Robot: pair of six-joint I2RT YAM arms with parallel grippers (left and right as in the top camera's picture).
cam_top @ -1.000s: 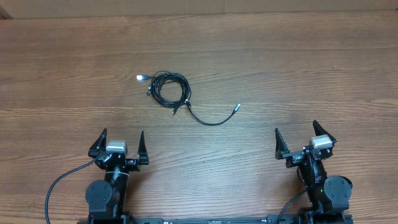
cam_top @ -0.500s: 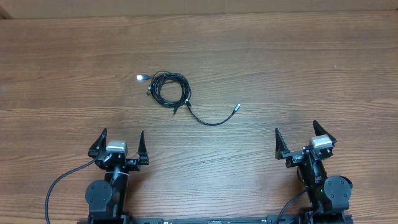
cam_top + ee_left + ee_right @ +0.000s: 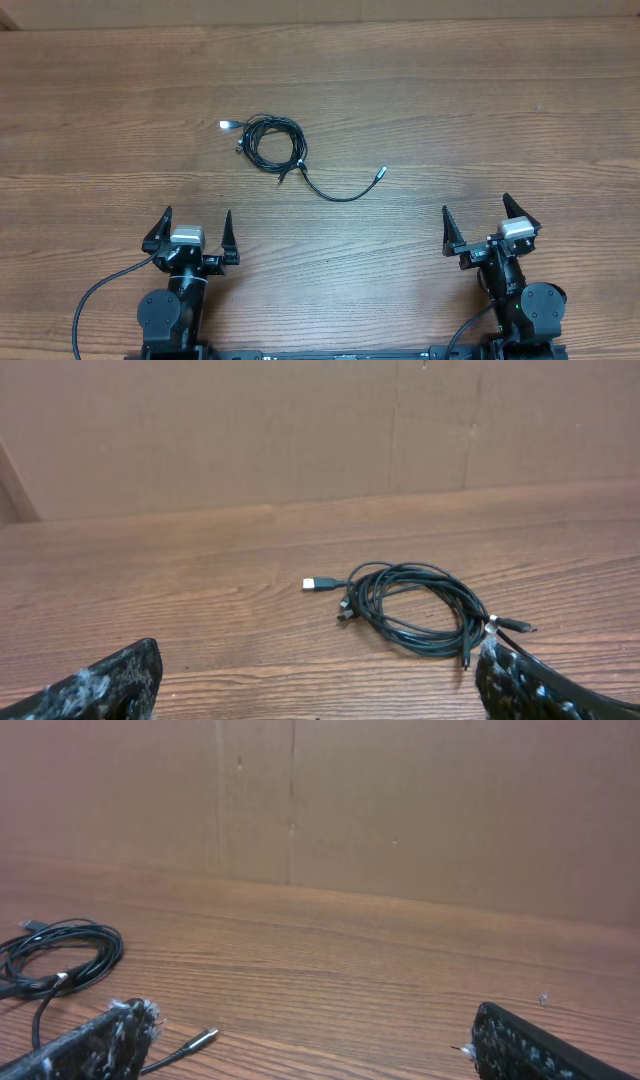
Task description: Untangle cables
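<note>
The cables (image 3: 272,143) lie as a thin black coiled bundle on the wooden table, left of centre. A white plug (image 3: 224,125) sticks out at the upper left, and a loose tail curves right to a silver plug (image 3: 380,172). The coil also shows in the left wrist view (image 3: 415,607) and at the left edge of the right wrist view (image 3: 60,960), where the silver plug (image 3: 200,1040) lies too. My left gripper (image 3: 192,232) is open and empty near the front edge, well below the coil. My right gripper (image 3: 478,226) is open and empty at the front right.
The brown wooden table (image 3: 450,110) fills the overhead view. A brown cardboard wall (image 3: 300,430) stands along its far edge. Thick black arm cables (image 3: 95,300) trail at the front beside the left arm's base.
</note>
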